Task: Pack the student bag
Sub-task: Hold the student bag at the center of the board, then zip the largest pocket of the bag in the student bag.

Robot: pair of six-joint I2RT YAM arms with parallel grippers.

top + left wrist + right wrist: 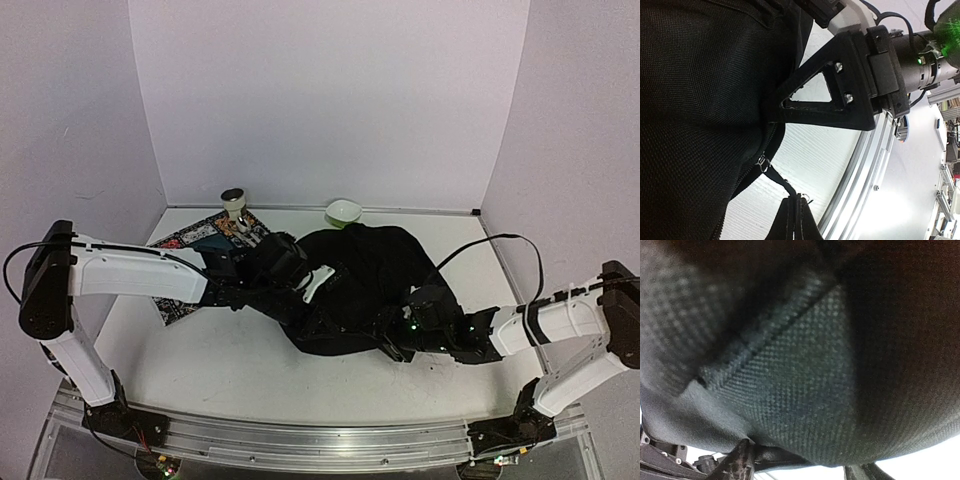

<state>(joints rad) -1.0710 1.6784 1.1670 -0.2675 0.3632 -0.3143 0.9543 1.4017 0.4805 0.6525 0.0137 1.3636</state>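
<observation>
**Item: student bag** (365,275). Large, black, soft backpack of coarse woven fabric, slumped and creased rather than standing. The close views show a stitched seam, a folded hem and a zip line running along one edge.

**Location:** lies on the white table (230,370), about mid-width, between the two arms. Its left edge is just beside the patterned mat (178,305).

**Orientation:** lying flat. The outline is irregular. The long axis appears to run diagonally, from near-left to far-right. Which end is the top cannot be told.

**Left gripper** (799,202): at the bag's left edge, fingers pressed together on the thin black zip pull (777,177), whose cord leads from the metal slider into the fingertips.

**Right gripper** (800,464): at the bag's near-right edge. The jaws stand apart with bag fabric bulging down between them, and one finger touches the hem. Whether they pinch the cloth cannot be told.

**Other items:** dark teal plate (212,243) on the mat, metal cup (234,203) at the mat's far corner, pale green bowl (344,211) just beyond the bag, near the back wall.
</observation>
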